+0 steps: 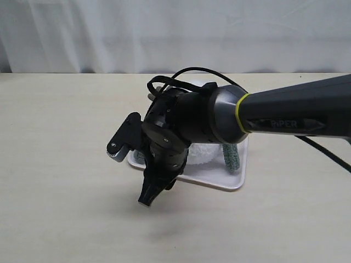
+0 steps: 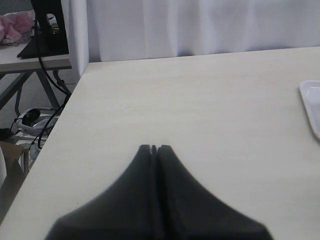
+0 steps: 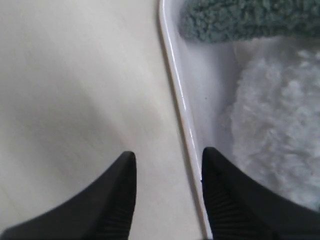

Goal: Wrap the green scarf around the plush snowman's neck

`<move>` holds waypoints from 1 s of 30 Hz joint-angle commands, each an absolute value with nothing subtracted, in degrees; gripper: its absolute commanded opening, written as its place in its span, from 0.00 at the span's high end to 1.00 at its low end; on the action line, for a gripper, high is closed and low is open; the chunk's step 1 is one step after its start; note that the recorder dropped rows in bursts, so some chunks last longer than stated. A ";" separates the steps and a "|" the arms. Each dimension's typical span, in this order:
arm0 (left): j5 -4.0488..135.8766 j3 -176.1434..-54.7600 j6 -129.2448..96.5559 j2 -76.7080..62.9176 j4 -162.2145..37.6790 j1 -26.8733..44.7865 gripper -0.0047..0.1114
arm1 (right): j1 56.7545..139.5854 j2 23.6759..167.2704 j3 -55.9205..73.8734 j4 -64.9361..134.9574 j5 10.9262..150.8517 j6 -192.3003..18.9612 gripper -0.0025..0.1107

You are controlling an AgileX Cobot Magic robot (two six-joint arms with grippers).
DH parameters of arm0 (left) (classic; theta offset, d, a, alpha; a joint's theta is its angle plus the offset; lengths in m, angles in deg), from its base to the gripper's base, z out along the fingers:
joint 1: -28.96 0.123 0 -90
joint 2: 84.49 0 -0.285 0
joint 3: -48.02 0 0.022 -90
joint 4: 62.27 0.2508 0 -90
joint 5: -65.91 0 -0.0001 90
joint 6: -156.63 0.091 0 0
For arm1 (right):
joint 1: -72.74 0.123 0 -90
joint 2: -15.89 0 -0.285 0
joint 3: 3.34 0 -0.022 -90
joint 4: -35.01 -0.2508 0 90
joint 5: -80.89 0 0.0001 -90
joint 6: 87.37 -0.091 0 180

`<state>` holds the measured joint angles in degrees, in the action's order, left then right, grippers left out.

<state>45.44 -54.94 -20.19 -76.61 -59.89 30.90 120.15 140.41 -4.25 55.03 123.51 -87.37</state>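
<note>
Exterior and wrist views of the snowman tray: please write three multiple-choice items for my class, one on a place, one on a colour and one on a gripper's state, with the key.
1. Where does the green scarf lie?
A. on the floor
B. in the tray beside the plush snowman
C. hanging on the curtain

2. What colour is the tray?
A. white
B. blue
C. black

3. How does the left gripper stand?
A. wide open
B. shut and empty
C. shut on the scarf

Key:
1 B: the right wrist view shows the scarf and the white fluff inside the rim.
2 A: the rim and the tray's floor are glossy white.
3 B: its jaws meet above the bare table, with nothing between them.
</note>
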 commanded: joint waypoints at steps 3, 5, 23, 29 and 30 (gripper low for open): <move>46.10 -54.76 -20.37 -76.71 -60.01 30.97 0.96 | 120.24 140.64 -4.45 54.71 123.64 -82.68 0.62; 46.10 -54.76 -20.37 -76.71 -60.01 30.97 0.96 | 120.24 140.99 -4.45 52.38 121.96 -81.53 0.62; 46.10 -54.76 -20.37 -76.71 -60.01 30.97 0.96 | 123.86 141.96 -9.62 54.09 107.51 -93.49 0.84; 46.10 -54.76 -20.37 -76.71 -60.01 30.97 0.96 | 123.87 146.98 -22.07 55.40 120.85 -93.69 0.94; 46.10 -54.76 -20.37 -76.71 -60.01 30.97 0.96 | 123.50 148.05 -24.49 55.40 122.55 -93.88 0.94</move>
<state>45.44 -54.94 -20.19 -76.61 -59.89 30.90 124.12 145.45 -19.12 54.75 117.37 -92.94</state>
